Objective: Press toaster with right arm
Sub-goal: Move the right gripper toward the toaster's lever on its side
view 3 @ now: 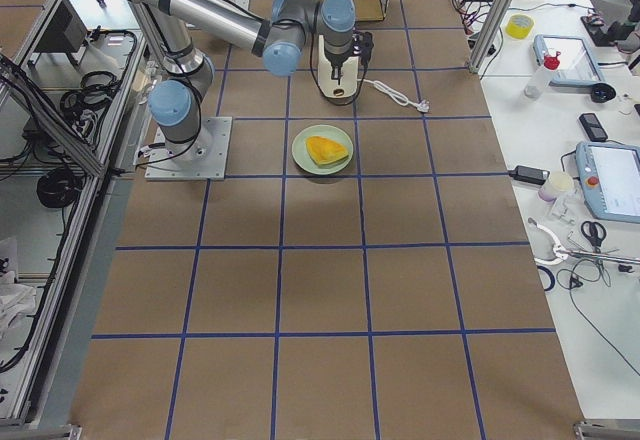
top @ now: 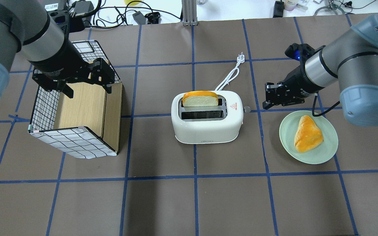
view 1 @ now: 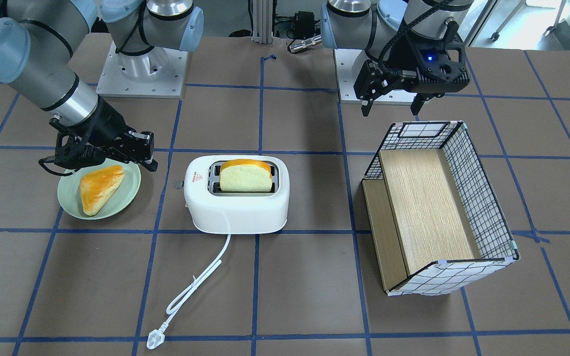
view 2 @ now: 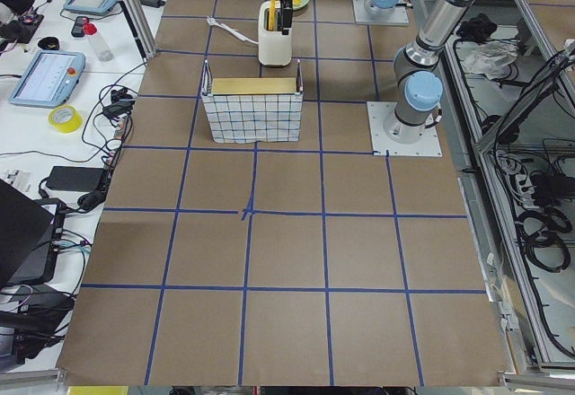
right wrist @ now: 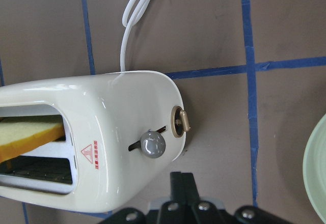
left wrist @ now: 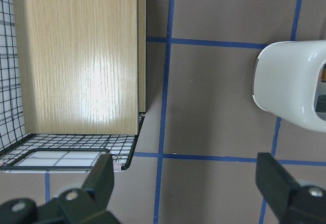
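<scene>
Right gripper (top: 267, 101), fingers pinched together and empty, hovers just beside the white toaster (top: 207, 126) at mid-table, near its grey lever knob (right wrist: 153, 145); come down off-line and it glances off, shoving the toaster sideways

Whole counter (top: 228, 203) is wrapped in brown paper, with blue tape (top: 196, 196) marking it off into big squares. Along one long side there's a white bench (view 2: 27, 144) cluttered with a tablet (view 2: 47, 77), a yellow tape roll (view 2: 65, 118) and loose cables, plus an aluminium post (view 2: 126, 4) at the counter's edge. On the opposite side, black cable bundles (view 2: 539, 224) sit inside a metal frame. Lighting's even, and pale floor (view 1: 512, 24) shows past one corner.
</scene>
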